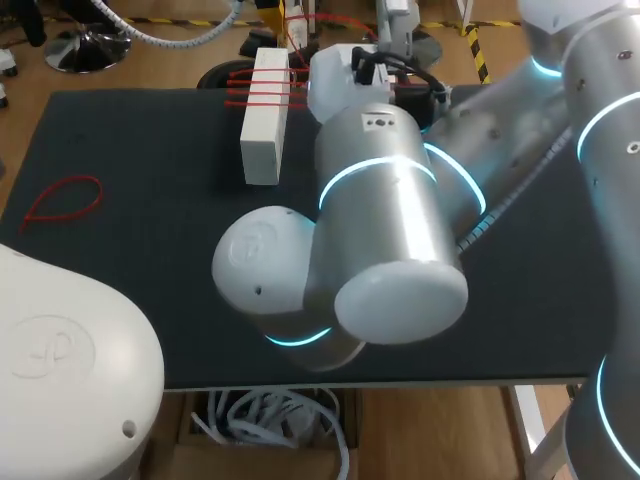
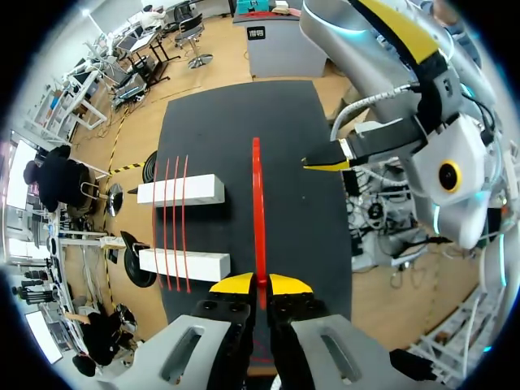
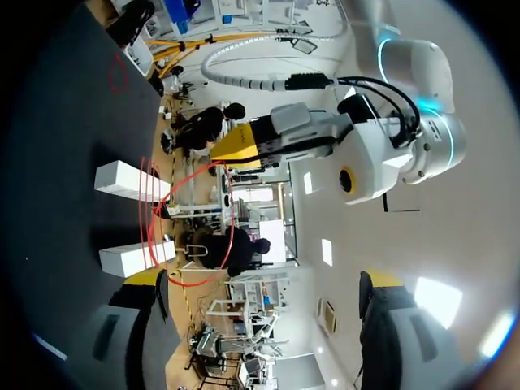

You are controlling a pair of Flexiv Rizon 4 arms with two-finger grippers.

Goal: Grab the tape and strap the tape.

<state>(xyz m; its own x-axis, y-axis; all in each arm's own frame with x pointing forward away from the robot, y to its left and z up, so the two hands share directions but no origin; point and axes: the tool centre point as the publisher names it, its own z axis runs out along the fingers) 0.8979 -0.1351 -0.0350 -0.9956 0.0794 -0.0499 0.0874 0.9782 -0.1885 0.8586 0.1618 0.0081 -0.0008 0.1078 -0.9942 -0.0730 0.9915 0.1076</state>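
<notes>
The left gripper (image 2: 260, 284) is seen clenched on one side of a round loop of red tape (image 2: 257, 203), which is held over the tabletop (image 2: 309, 244), so the grabbing is judged done. The right gripper (image 3: 264, 279) is held spread wide, nothing between its fingers, near the tape's far side. Near the tabletop's far edge, two white blocks (image 2: 180, 191) are already spanned by four red bands (image 2: 175, 219); this tape is not yet strapped on. A spare red loop (image 1: 62, 200) lies by the left edge
</notes>
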